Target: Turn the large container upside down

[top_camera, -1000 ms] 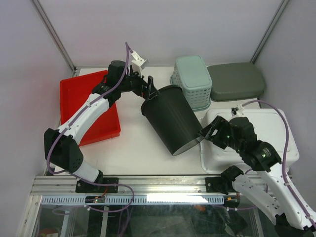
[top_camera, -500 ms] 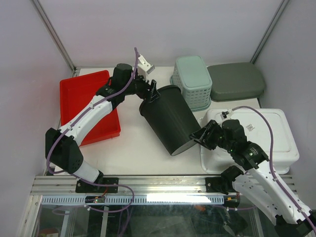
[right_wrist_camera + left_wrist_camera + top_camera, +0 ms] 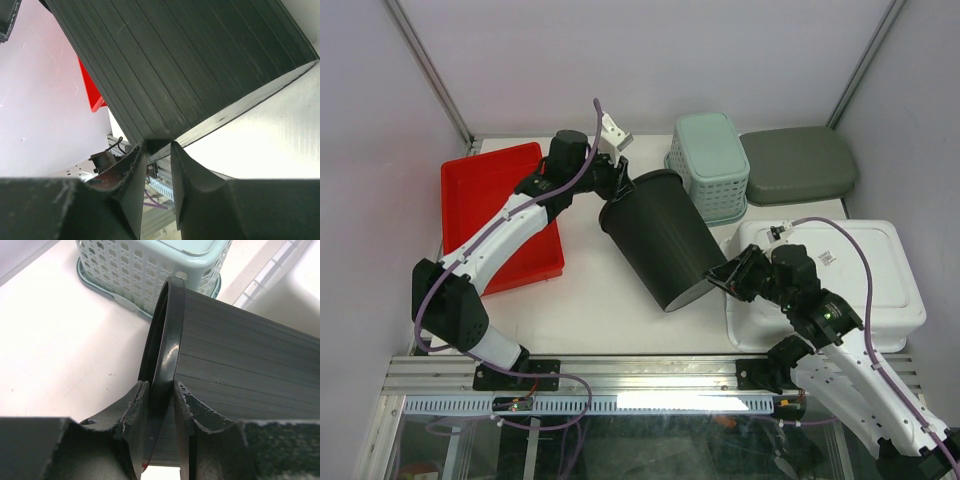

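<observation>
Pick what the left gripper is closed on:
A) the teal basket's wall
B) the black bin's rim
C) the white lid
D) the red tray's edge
B: in the left wrist view the left gripper straddles the rim of the black bin, one finger on each side.

I'm seeing matt, ribbed black plastic on the large container [image 3: 660, 245], its rim [image 3: 167, 340] glossy; the lattice basket [image 3: 150, 270] is looking like smooth pale plastic.
</observation>
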